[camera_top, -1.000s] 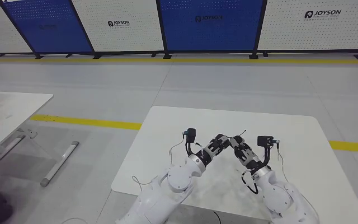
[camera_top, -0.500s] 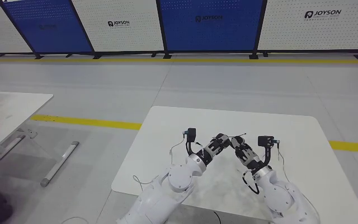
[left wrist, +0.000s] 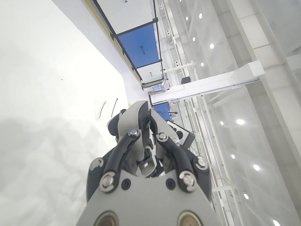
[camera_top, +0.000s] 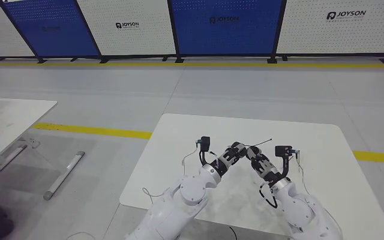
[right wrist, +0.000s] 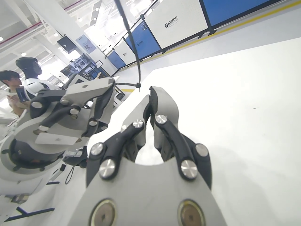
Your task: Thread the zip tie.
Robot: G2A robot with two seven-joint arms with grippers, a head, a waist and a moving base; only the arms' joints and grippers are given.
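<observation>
Zip tie (right wrist: 137, 85) is hanging in the air over the middle of the white table (camera_top: 312, 135), between the two grippers. You're seeing its strap arcing up and away from the head, and in the top view it's poking out toward the table's far right. Left gripper (right wrist: 111, 83) is pinching one end of the tie, fingers closed on it. Right gripper (right wrist: 150, 94) is sitting just beside the head with its pads pressed together, and nothing is showing between them. You're getting bare tabletop all around the pair, with every table edge lying well apart from them. Both arms are coming in from the near edge and angling toward each other, tips nearly meeting above the surface. Around the table, grey floor is running out to a yellow line (camera_top: 90, 130). A second white table (camera_top: 18, 114) is standing off to the left, and blue and white panels (camera_top: 225, 27) are closing off the far side.
</observation>
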